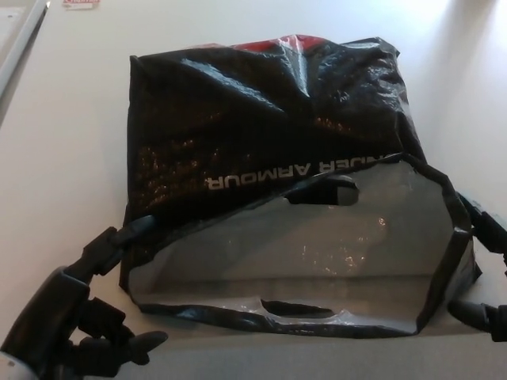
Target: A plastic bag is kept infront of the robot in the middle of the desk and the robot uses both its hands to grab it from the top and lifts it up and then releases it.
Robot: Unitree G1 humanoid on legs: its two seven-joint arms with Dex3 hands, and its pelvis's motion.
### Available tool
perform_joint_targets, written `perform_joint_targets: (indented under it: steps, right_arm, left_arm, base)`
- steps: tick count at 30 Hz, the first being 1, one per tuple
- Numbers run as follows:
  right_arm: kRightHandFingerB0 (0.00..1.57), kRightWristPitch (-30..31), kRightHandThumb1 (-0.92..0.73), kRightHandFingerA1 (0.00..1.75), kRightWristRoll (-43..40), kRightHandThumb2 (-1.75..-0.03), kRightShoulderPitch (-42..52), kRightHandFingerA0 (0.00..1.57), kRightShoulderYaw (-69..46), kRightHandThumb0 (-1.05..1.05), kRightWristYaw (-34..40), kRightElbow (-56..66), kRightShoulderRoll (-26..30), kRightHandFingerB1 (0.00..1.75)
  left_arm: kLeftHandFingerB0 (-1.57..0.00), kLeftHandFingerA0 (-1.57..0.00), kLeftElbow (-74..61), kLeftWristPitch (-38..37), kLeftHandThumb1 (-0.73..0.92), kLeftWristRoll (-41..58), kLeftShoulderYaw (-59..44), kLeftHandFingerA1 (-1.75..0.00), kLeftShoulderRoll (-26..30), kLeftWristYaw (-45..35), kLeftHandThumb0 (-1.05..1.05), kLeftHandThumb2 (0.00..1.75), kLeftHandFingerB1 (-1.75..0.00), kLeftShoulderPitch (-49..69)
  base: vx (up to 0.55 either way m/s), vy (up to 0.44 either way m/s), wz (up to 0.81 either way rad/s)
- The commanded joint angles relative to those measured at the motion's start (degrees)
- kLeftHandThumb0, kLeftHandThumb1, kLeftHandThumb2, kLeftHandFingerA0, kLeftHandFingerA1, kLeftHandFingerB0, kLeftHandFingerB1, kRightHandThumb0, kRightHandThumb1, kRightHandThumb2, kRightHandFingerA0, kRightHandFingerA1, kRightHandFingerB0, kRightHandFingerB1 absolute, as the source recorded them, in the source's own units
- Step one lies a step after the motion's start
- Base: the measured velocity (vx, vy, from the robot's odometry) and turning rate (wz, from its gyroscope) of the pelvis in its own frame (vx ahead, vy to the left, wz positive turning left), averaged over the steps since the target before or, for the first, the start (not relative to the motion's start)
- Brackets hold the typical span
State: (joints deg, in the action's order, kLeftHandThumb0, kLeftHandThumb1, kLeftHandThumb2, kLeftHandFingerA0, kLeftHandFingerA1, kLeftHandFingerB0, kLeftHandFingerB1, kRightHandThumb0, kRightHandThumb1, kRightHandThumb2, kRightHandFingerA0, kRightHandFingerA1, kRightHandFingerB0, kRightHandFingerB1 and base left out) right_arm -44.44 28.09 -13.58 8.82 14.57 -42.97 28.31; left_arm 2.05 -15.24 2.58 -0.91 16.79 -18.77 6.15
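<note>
A black plastic bag point(261, 142) is seen lying on the pale tabletop point(63, 158), in the middle of the view, with its mouth turned toward the camera and held agape so that the grey lining is exposed. White lettering is printed upside down across the black panel just above the opening, and a strip of red is visible at the far top edge. Two cut-out handle slots are shown, one in the far lip of the mouth and one in the near lip, which is laid flat along the tabletop's front edge. The left robot hand point(95, 317) is placed at the bag's near left corner: its fingers are spread apart, one fingertip point(139, 227) is set against the black plastic at the corner of the mouth, another finger is stretched out lower toward the near lip, and nothing is clasped between them. The right robot hand point(485, 273) is only partly shown at the picture's right edge, beside the bag's right corner, with one finger above and one below, apart from each other; no plastic is seen gripped. A small red and white label point(81, 4) is seen at the far left corner of the tabletop.
</note>
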Motion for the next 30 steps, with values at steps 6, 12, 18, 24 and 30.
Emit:
perform_joint_targets:
  steps: [6, 12, 18, 24, 30]
  right_arm:
    - [0.0, 1.4, -0.68, 0.98, 1.3, -0.62, 2.0, 0.05, 2.0, -1.05, 0.8, 0.3, -2.1, 0.0]
    - [0.0, 3.3, -0.64, 1.01, 0.0, -0.64, 1.9, 0.09, 2.6, -1.05, -0.9, -0.6, -4.1, 0.03]
    - [0.02, 4.7, 0.06, 0.68, -4.8, -0.79, -0.4, 0.08, 0.6, -0.61, -4.7, -5.6, -6.8, 0.66]
    - [0.0, 5.0, -0.62, 1.03, -8.2, -0.62, -1.8, 0.21, -1.6, -1.05, -7.0, -8.4, -7.9, 0.46]
    - [0.07, 4.4, -0.44, 0.96, -12.4, -0.92, -2.8, 0.48, -4.1, -1.05, -10.2, -10.7, -9.5, 0.67]
  left_arm:
    - [-0.18, -0.29, -0.1, 4.2, 0.41, -1.0, 0.2, -0.48, -0.6, 0.7, -0.68, 0.77, -0.4, -0.7]
    - [-0.7, -0.79, -0.3, 5.5, 0.49, -1.2, 0.5, -1.42, -0.3, 0.4, -0.4, 0.57, -1.23, -1.1]
    - [-1.1, -1.34, -9.2, 17.3, 0.45, 9.6, -1.1, -1.5, 2.3, -7.1, -0.29, 0.82, -1.4, 3.3]
    - [-0.75, -1.03, -14.3, 24.4, 0.57, 17.2, -3.5, -1.75, 3.1, -9.7, -0.19, 0.57, -1.75, 6.5]
    - [-0.77, -1.04, -16.3, 27.6, 0.59, 19.6, -5.9, -1.75, 2.4, -8.7, -0.19, 0.57, -1.75, 7.6]
  base:
    - [0.0, 0.0, 0.0]
    - [0.0, 0.0, 0.0]
    - [0.0, 0.0, 0.0]
    - [0.0, 0.0, 0.0]
    - [0.0, 0.0, 0.0]
